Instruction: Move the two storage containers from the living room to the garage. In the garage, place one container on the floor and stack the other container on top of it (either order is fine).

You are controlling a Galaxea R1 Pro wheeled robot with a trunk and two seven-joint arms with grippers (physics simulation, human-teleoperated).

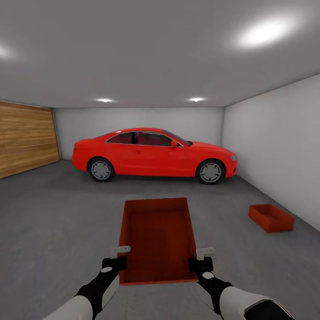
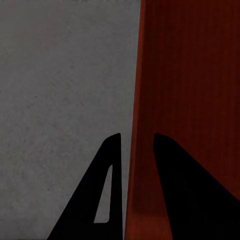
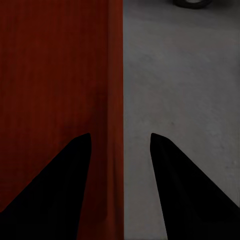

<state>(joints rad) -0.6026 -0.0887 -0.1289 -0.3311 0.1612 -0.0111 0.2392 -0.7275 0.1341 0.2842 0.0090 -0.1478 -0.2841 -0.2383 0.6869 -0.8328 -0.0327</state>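
I am in the garage, on the dark grey concrete floor. One orange-red storage container hangs level in front of me above the floor, between my two arms. My left gripper straddles its left side wall, which sits loose between the fingers in the left wrist view. My right gripper straddles the right side wall, and in the right wrist view its fingers stand open with a gap on each side. The other storage container rests on the floor to the right, near the wall.
A red car is parked sideways across the back of the garage. A wood-plank door covers the left side. A pale wall runs along the right, just behind the container on the floor.
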